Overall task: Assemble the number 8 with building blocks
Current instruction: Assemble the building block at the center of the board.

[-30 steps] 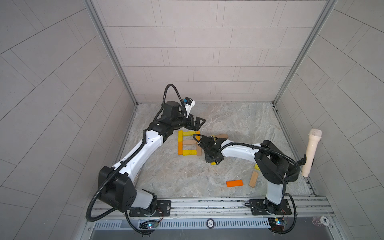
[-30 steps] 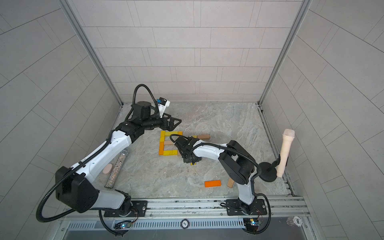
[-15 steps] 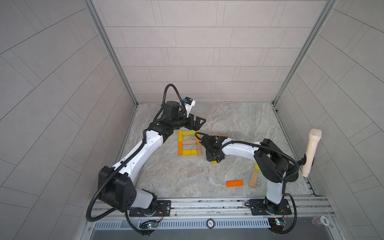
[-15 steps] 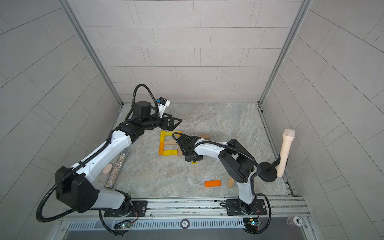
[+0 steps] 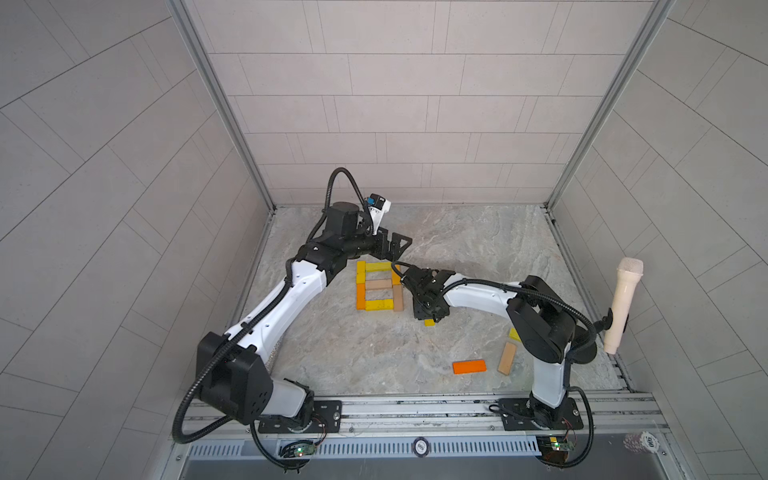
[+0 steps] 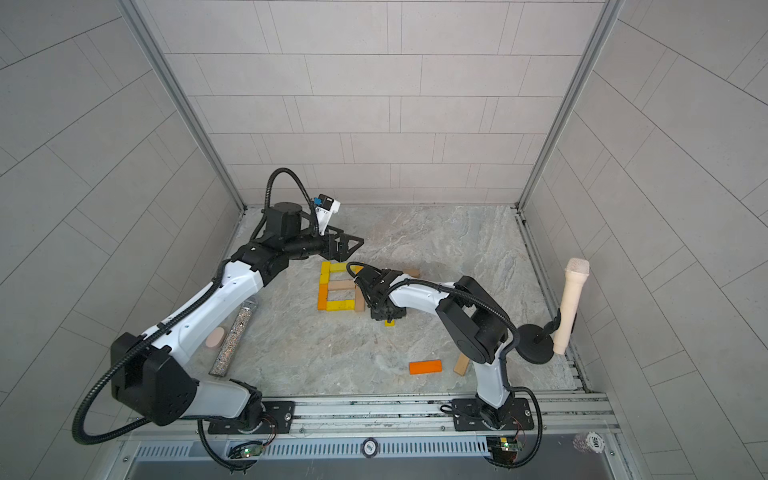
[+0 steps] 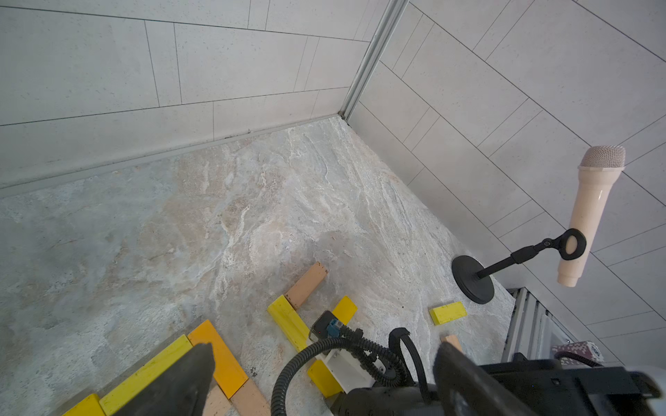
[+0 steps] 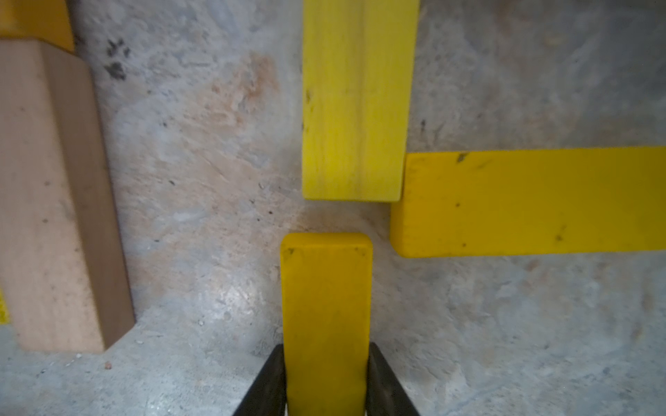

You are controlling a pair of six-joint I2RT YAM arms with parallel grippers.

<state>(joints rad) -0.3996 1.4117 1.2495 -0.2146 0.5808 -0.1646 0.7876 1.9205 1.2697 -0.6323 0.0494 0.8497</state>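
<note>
Right claw [image 8: 326,347] clamping yellow block [image 8: 326,288], left claw [image 5: 396,244] spread wide

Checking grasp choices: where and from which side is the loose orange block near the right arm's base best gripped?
Probably at mid-length, across the two long edges of the orange block, coming straight down from above. It lies flat, apart from the tan block, so its narrow width and both long sides are free.
</note>
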